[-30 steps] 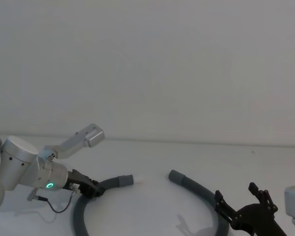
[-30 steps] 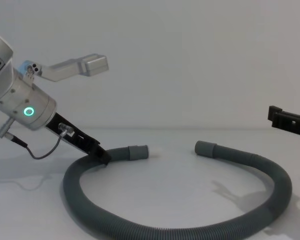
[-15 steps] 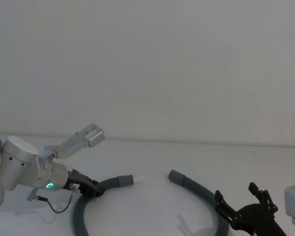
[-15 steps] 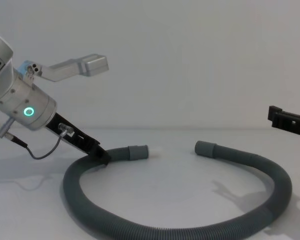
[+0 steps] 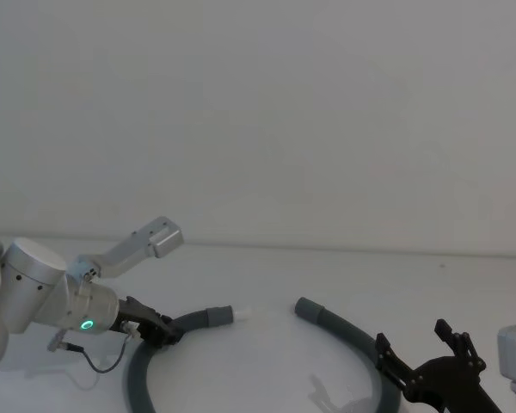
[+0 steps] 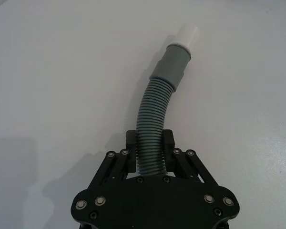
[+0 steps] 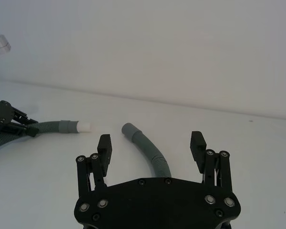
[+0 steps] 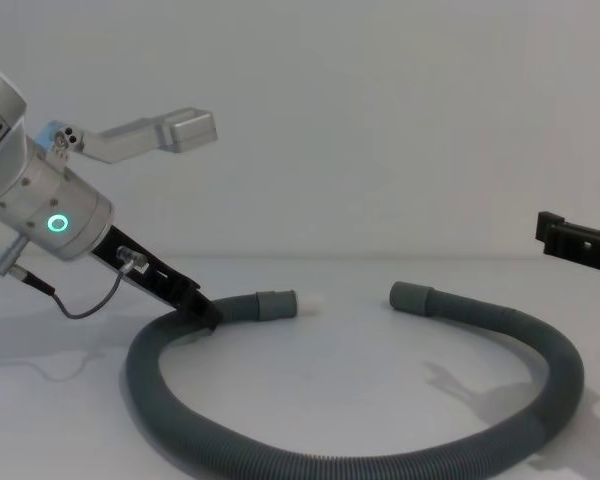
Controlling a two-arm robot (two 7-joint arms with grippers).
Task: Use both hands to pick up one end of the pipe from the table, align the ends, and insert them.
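The white desk (image 5: pixel 370 280) carries the pipe (image 8: pixel 310 462), a dark grey corrugated hose. It lies in a wide loop, with its bend toward the near edge and its two ends pointing at each other nearer the far edge, with a gap between them.

The left end effector (image 8: pixel 202 312) reaches down at a slant over the left part of the desk. It is clenched on the pipe, its black prongs pressing the corrugated stretch from both sides, a little behind the cuff. A green ring light (image 8: pixel 57 223) glows on its silver wrist.

The right end effector (image 7: pixel 150 140) hangs above the right part of the desk. It is released, with its prongs spread wide, and it is apart from the pipe.

The left cuff (image 6: pixel 175 59) is smooth and grey and juts out beyond the prongs. Whether it touches the desk cannot be told. The right cuff (image 8: pixel 412 296) lies on the desk.

A short whitish tip (image 6: pixel 187 34) caps the left cuff, facing the right cuff.
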